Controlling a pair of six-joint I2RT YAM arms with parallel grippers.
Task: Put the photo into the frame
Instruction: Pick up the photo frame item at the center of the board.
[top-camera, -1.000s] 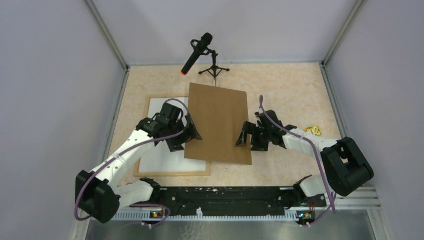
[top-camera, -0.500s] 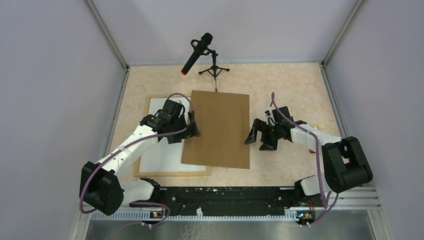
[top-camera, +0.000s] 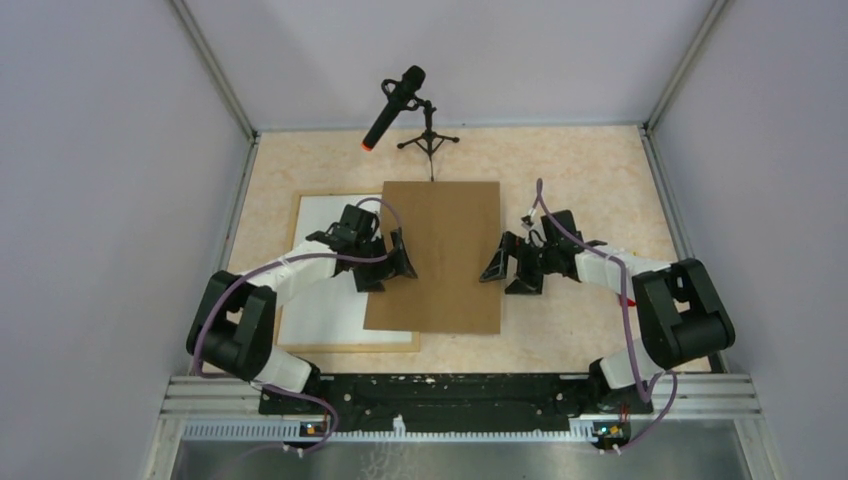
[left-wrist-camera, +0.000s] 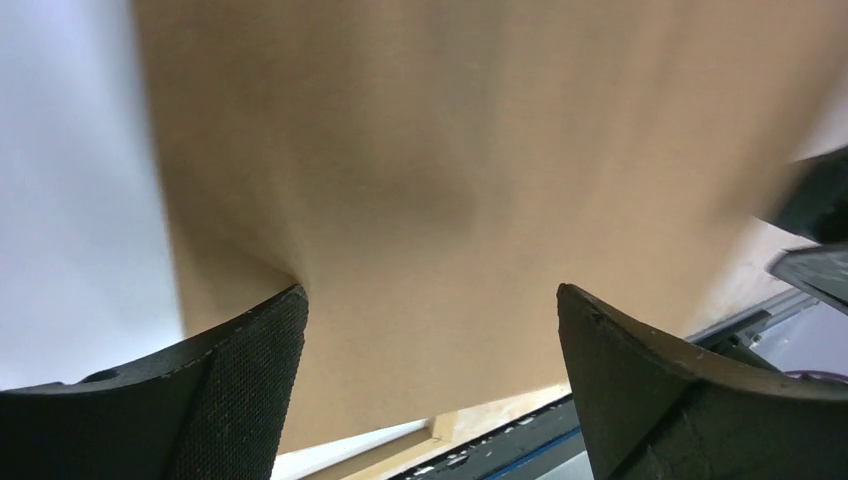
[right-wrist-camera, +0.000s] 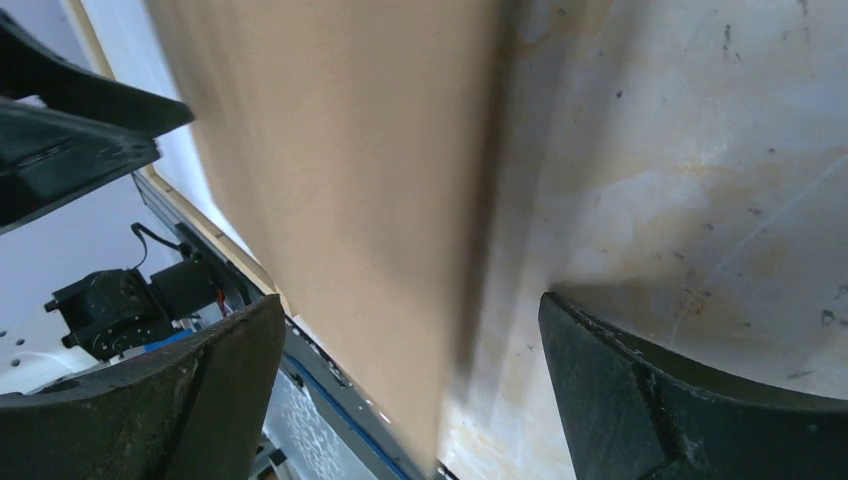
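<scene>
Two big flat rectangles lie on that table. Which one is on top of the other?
The brown board: its left edge covers the right side of the white sheet, which lies inside the wooden frame.

Plain brown board (top-camera: 445, 255), light-wood frame (top-camera: 340, 348)

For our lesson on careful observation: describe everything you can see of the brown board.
The board is a plain, matte brown rectangle, thin, like cardboard or fibreboard, with no markings. It lies mid-table, its long sides running away from the arms. Its left part covers the right side of the frame and the white sheet inside it; the rest is over bare table. The open left gripper is at its left edge, the open right gripper at its right edge; contact cannot be told.
</scene>
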